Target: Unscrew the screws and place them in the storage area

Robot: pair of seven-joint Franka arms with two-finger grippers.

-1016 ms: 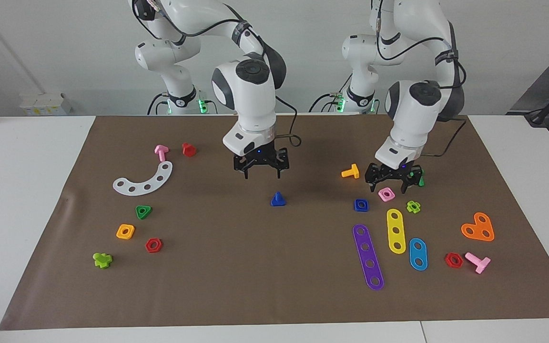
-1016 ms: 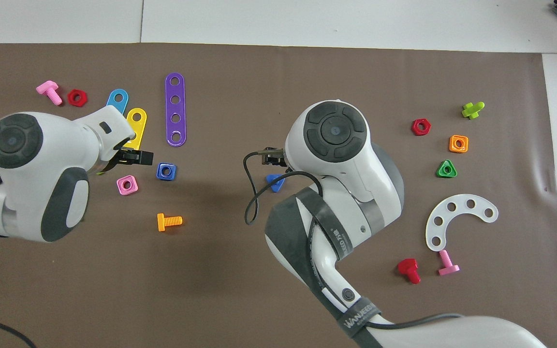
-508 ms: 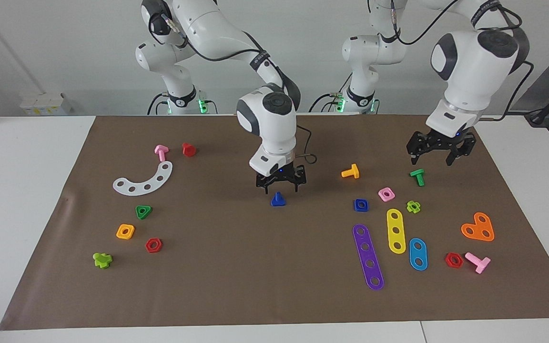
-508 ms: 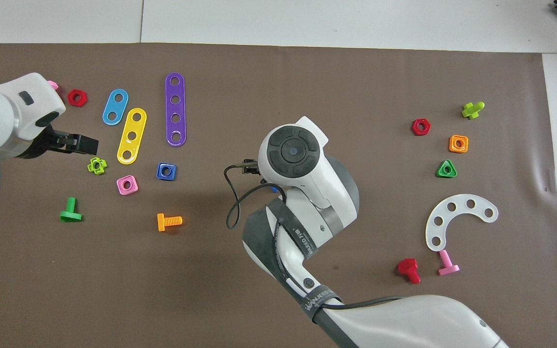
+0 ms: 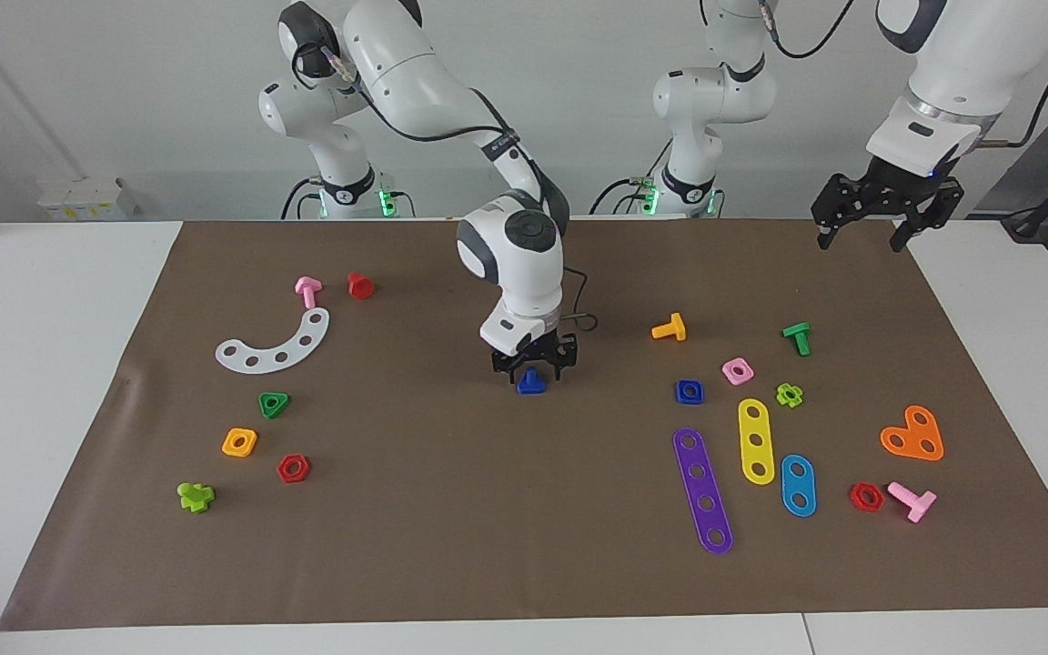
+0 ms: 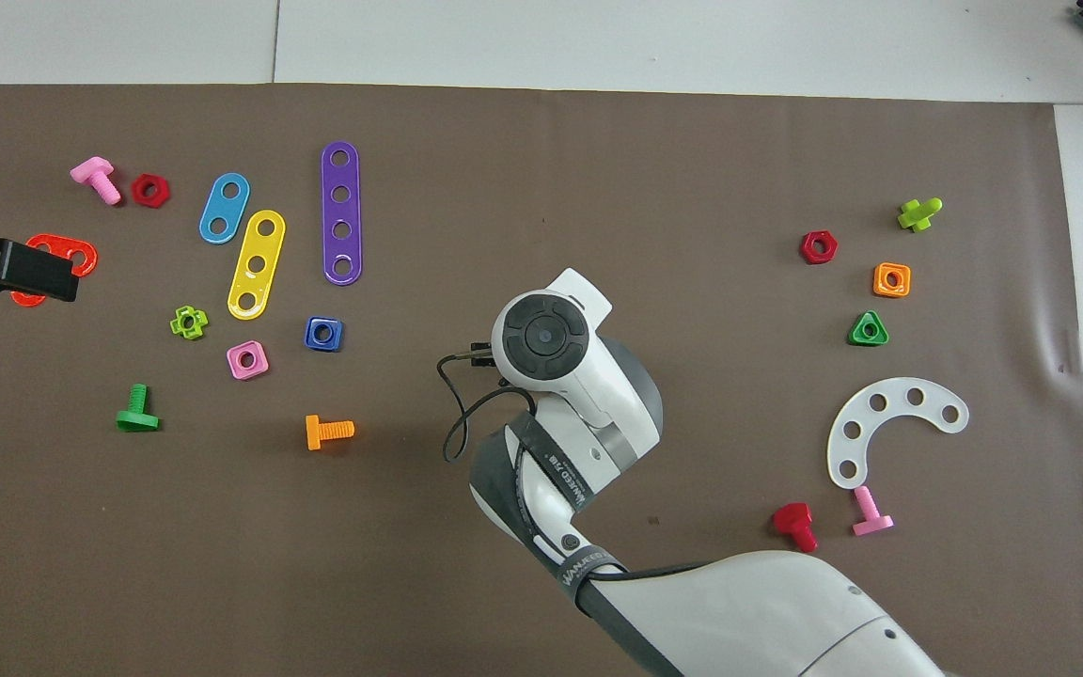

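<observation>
The blue bolt [image 5: 530,382] stands head down, stem up, mid table [image 5: 451,509], so its stem is easy to pinch. The right tool [image 5: 533,366] sits low around it, fingers wide. Its blue nut [image 5: 689,391] lies apart. The left tool [image 5: 862,218] waits high, open, empty.

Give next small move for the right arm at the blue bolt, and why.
Probably close the right pincer on the blue bolt: its open fingers straddle the bolt's upright stem, low over the mat. The left pincer hangs raised, open and empty over the mat's edge, waiting.
</observation>
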